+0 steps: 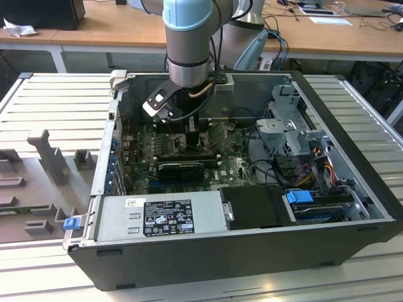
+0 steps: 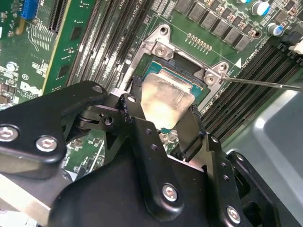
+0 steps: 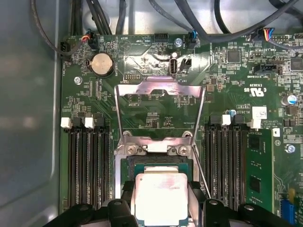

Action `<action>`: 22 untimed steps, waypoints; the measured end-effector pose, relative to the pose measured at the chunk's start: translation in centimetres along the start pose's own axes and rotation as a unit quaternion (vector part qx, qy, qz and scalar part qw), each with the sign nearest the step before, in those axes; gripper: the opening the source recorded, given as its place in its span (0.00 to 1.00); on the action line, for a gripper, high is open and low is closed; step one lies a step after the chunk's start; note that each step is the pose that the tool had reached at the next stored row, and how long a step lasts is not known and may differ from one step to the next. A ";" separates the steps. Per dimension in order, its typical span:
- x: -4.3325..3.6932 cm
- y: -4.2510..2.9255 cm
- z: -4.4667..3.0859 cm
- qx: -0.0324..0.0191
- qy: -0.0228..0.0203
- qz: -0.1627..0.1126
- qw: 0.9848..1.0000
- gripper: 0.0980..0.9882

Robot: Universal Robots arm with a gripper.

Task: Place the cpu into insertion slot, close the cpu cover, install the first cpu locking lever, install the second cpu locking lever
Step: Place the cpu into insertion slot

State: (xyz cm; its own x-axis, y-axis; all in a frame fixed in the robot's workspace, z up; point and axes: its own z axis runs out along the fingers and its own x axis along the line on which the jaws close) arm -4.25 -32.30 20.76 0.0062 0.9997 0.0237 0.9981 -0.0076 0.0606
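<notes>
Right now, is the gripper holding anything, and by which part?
Yes: the gripper holds the cpu by two opposite side edges, one finger on each, over the insertion slot.

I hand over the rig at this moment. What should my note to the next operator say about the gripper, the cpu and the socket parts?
Gripper: shut on the cpu, with one finger on each side.
Cpu: held right at the insertion slot. Whether it is fully seated cannot be told.
Cpu cover: open, swung up and away from the slot.
Locking lever: one thin rod is visible beside the slot, unlatched.
Done: cpu brought to the slot.
Not yet done: gripper release, cover closing, both levers.
</notes>
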 end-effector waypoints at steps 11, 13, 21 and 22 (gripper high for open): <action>0.16 0.25 0.64 0.005 -0.001 0.006 1.000 0.49; 0.16 0.25 0.66 0.005 0.000 0.006 1.000 0.49; 0.55 0.36 0.76 0.005 0.001 0.006 1.000 0.57; 0.56 0.36 0.75 0.005 0.000 0.006 1.000 0.57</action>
State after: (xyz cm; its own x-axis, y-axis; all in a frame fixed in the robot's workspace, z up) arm -3.84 -31.73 20.04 0.0190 0.9995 0.0254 0.9986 -0.0202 0.0499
